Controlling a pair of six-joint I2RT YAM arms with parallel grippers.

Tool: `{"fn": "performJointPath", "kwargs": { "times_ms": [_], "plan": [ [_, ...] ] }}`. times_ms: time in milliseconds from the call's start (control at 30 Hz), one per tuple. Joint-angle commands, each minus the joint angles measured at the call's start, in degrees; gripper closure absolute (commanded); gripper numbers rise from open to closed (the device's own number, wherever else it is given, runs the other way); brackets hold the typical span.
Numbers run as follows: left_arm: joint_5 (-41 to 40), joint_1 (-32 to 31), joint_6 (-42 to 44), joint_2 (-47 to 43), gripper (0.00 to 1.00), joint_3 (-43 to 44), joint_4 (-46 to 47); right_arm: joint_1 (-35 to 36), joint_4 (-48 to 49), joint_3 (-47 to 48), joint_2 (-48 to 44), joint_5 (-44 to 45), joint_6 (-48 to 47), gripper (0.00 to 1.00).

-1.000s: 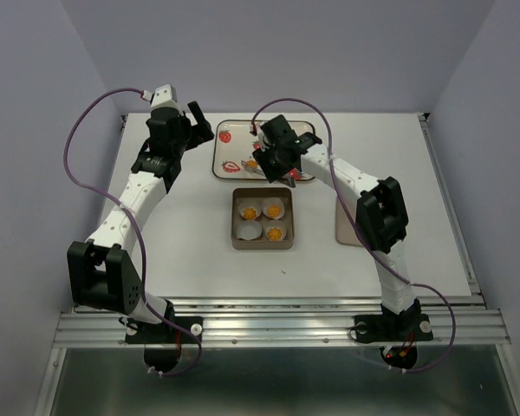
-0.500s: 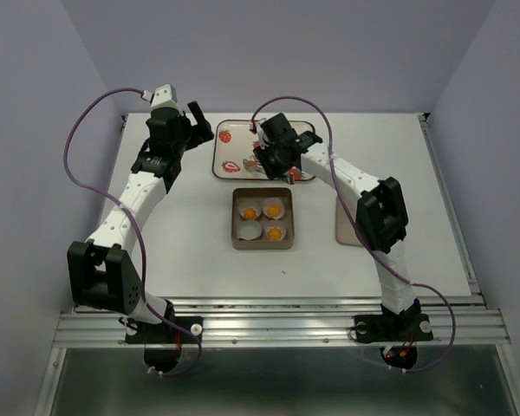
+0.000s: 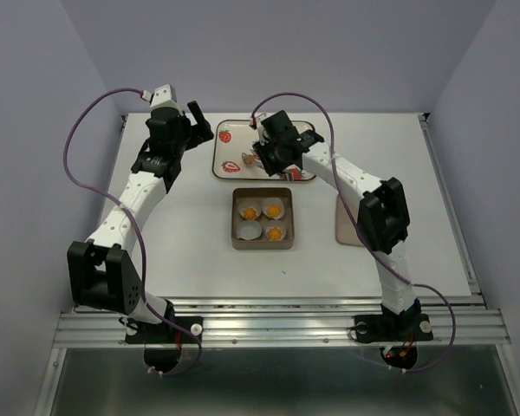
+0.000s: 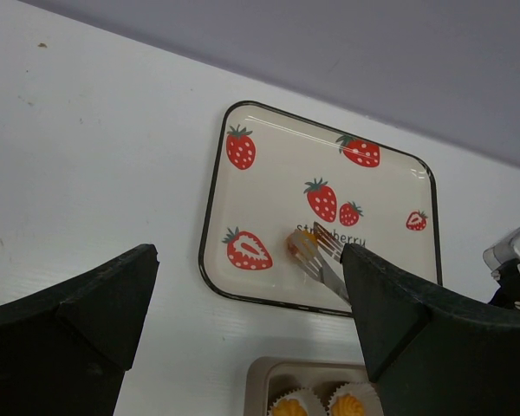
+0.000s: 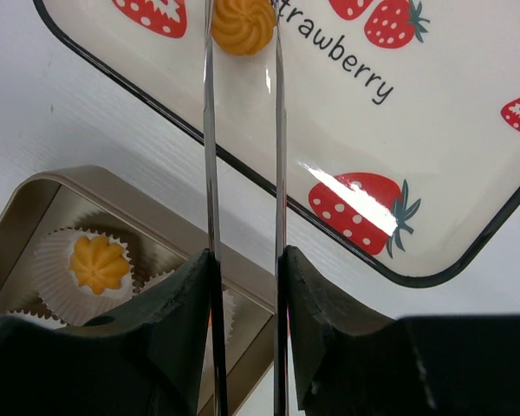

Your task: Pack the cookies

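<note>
One orange-yellow cookie (image 5: 243, 24) is held just above the strawberry-print tray (image 3: 230, 147); it also shows in the left wrist view (image 4: 302, 240). My right gripper (image 5: 247, 260) is shut on metal tongs (image 5: 210, 173), and the tong tips hold that cookie between them. The square tin (image 3: 262, 245) sits in front of the tray. It holds three cookies (image 3: 273, 208) in white paper cups and one empty cup (image 3: 250, 230). My left gripper (image 3: 195, 117) is open and empty, raised left of the tray.
A flat pale piece (image 3: 345, 221) lies on the table right of the tin, partly under the right arm. The tin's rim (image 5: 35, 186) is close below the tongs. The table's back wall is just behind the tray.
My right gripper has raised the tongs slightly, with the cookie between the tips. The left arm has not moved.
</note>
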Motion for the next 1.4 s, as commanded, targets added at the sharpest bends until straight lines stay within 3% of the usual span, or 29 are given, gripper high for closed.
{"fn": "performJointPath", "kwargs": {
  "times_ms": [0, 267, 767, 1367],
  "plan": [
    [-0.75, 0.3, -0.19, -2.45, 0.01, -0.62, 1.73, -0.3, 4.04, 0.16, -5.31, 0.81, -0.14, 0.63],
    [-0.66, 0.3, -0.45, -3.15, 0.01, -1.14, 2.08, -0.3, 5.8, -5.64, -12.16, -3.75, -0.67, 0.63],
    [1.36, 0.3, -1.07, -2.89, 0.01, -1.67, 3.22, 3.29, 8.09, -30.59, -34.04, -15.79, -1.71, 0.63],
    [3.65, 0.12, -1.33, -4.82, 0.01, -4.22, 3.49, 7.96, -1.31, -38.34, -41.7, -18.87, -2.51, 0.62]
  ]
}}
